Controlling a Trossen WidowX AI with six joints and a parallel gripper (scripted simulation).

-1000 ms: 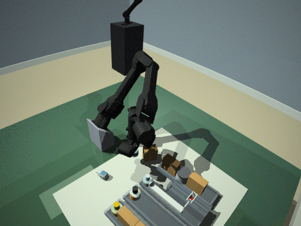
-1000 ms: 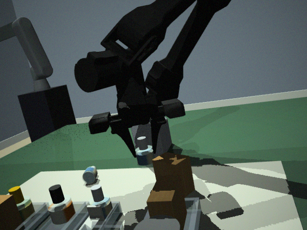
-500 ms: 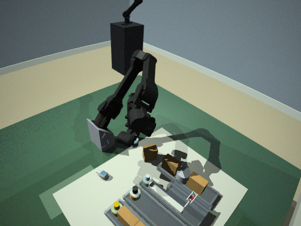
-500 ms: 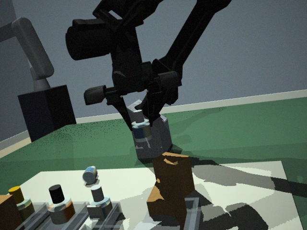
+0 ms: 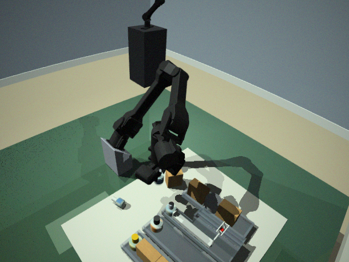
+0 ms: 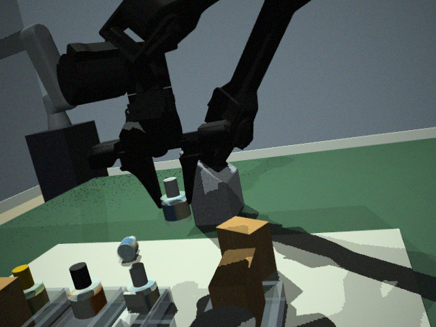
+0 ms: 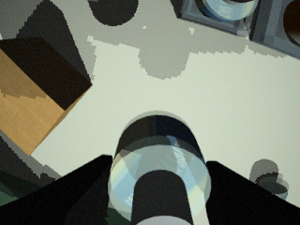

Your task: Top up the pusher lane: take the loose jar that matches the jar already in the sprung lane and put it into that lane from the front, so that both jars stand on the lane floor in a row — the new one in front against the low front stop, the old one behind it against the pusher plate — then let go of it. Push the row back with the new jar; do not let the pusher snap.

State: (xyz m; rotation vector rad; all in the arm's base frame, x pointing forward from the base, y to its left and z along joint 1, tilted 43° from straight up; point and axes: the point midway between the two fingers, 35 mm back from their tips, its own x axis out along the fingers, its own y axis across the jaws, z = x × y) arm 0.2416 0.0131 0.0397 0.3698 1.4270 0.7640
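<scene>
A jar (image 5: 160,178) (image 6: 176,208) (image 7: 126,175) with a grey cap and dark blue band is upright between the fingers. My gripper (image 6: 176,205) (image 7: 159,169) is shut on it and holds it above the mat, short of the lanes. Its fingers are largely hidden in the top view. A similar grey-capped jar (image 5: 170,208) (image 6: 140,299) (image 7: 229,7) stands at the front end of the sprung lane. A long white part (image 5: 191,228) runs back from it, with a red mark (image 5: 222,230) near its rear. The front stop is hard to make out.
A pale-blue jar (image 5: 119,202) (image 6: 127,248) lies on its side. A black-capped jar (image 5: 156,224) (image 6: 86,299) and a yellow-capped jar (image 5: 134,241) stand in neighbouring lanes. A brown box (image 5: 174,179) (image 6: 246,239) (image 7: 33,108) stands beside the held jar. More boxes are on the rack.
</scene>
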